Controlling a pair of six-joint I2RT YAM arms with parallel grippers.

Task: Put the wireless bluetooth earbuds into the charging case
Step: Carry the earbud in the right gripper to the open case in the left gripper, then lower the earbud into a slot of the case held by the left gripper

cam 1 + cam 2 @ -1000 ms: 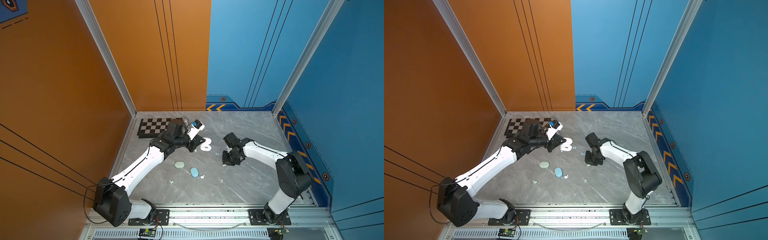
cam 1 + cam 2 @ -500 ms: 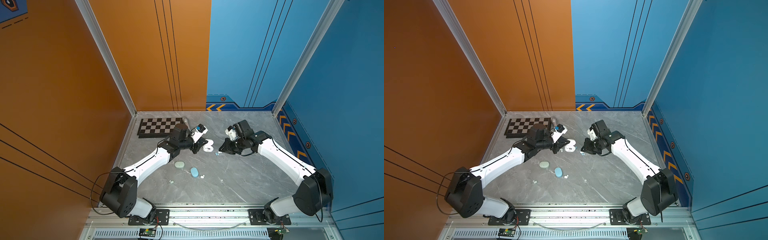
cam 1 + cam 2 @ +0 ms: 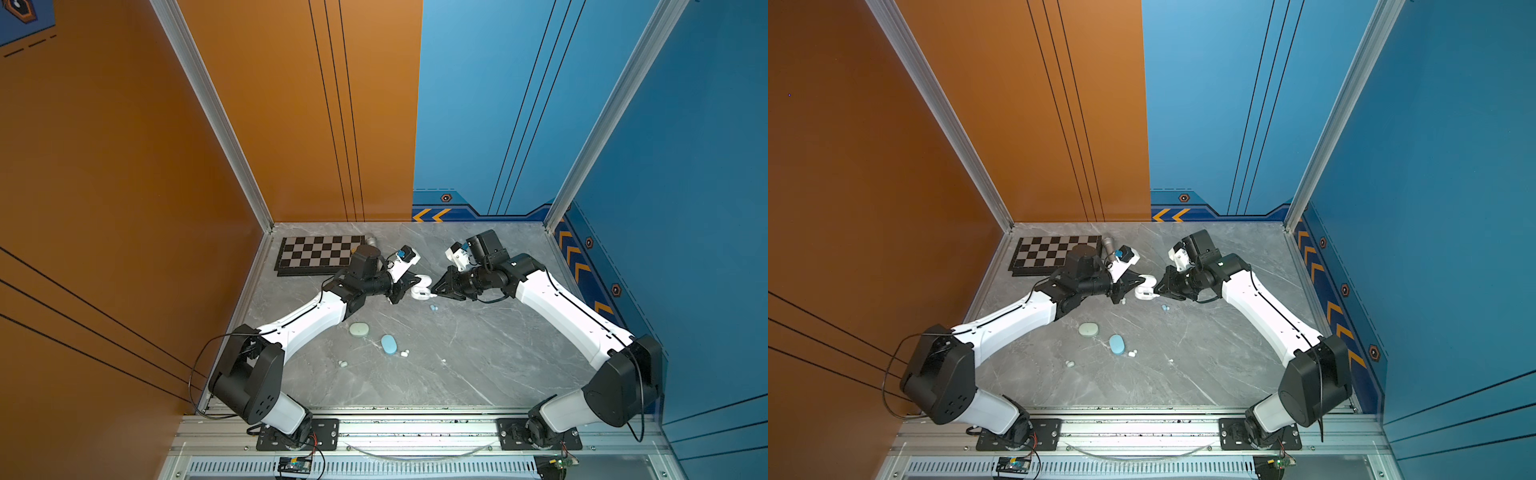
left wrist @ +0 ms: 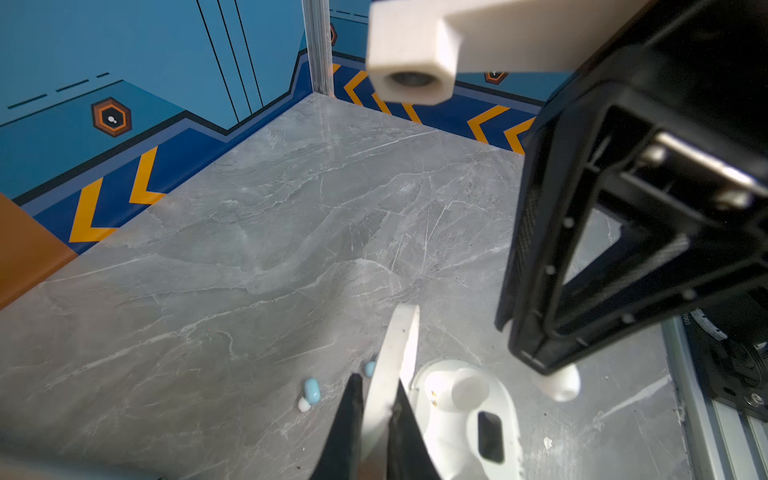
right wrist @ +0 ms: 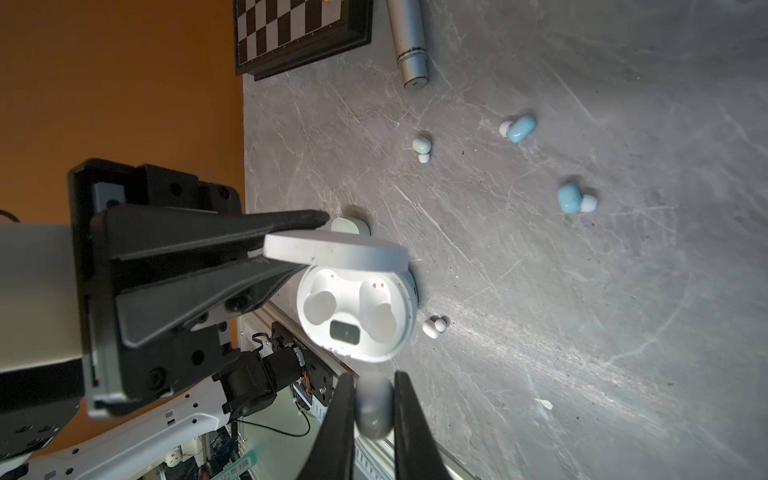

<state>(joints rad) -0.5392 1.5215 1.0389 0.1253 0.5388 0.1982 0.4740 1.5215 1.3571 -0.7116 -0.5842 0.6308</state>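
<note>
Earbuds, tiny beans of pale plastic, mostly lie loose on the grey marbled table [image 3: 478, 386]. From the left there is a pale mint earbud [image 3: 343, 363] near left, a loose white earbud [image 3: 404, 353] just beside the pale blue oval case [image 3: 389, 344], and a pale blue pair [image 3: 433, 308] near the middle.

The left gripper [image 4: 376, 382] is clamped tight on the raised lid [image 5: 336, 253] of the round white plastic charging case [image 5: 357, 316], as it was a second ago. The case has barely shifted, and both its wells are empty.

The change is on the right. A second ago the right arm was folded back, with its gripper down at the table to the right of the case. Now the arm is stretched out. The right gripper [image 5: 374, 376] is closed on a white plastic earbud [image 5: 374, 409], and its tip is just beside the case's right rim. The pick looks done and the carry nearly so. Seating the bud in a well is probably next, with the other buds still to come.

The lid and the left fingers [image 5: 228, 228] wall off the wells' left side, and the lid leans over them. The way in is therefore from the right, and it is narrow. The two grippers' tips are near each other. In both top views the pale blue pair looks just beside the right gripper's tip but lies well below it. The case's base is clear of the table.

The black-and-white chessboard [image 3: 320, 254] and the metal cylinder [image 5: 409, 41] lie far left, side by side. The table's right and near parts leave room to withdraw.
</note>
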